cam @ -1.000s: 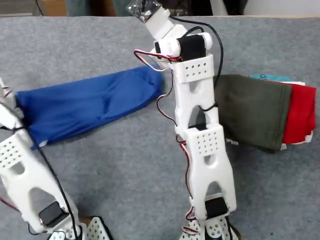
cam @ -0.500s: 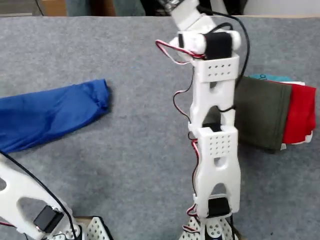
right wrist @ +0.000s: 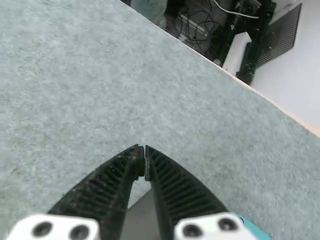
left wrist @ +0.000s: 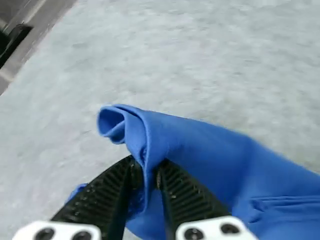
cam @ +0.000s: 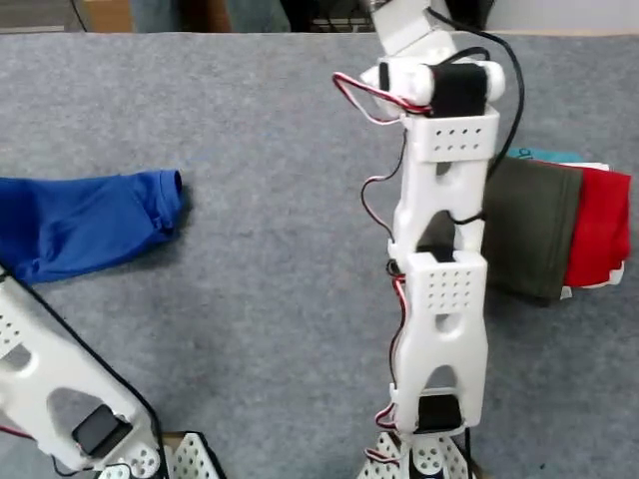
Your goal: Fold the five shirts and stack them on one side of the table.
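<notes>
A blue shirt (cam: 85, 222) lies bunched at the table's left edge. My left gripper (left wrist: 145, 172) is shut on the blue shirt (left wrist: 210, 165), pinching a fold of the cloth between its black fingers. A stack of folded shirts sits at the right side, with an olive shirt (cam: 529, 225) on top, a red shirt (cam: 599, 225) under it and a teal edge (cam: 534, 155) behind. My right gripper (right wrist: 144, 160) hangs over bare grey cloth near the table's far edge, shut with nothing between its fingers. The right arm (cam: 439, 259) crosses the stack's left part.
The grey felt table (cam: 270, 299) spreads between the blue shirt and the stack. Beyond its far edge stand dark stands and cables (right wrist: 215, 25). The left arm's white base (cam: 60, 389) sits at the near left corner.
The left gripper has dragged the blue shirt leftwards, so its end is now near the left edge. The right arm has swung right and towards the far edge.
</notes>
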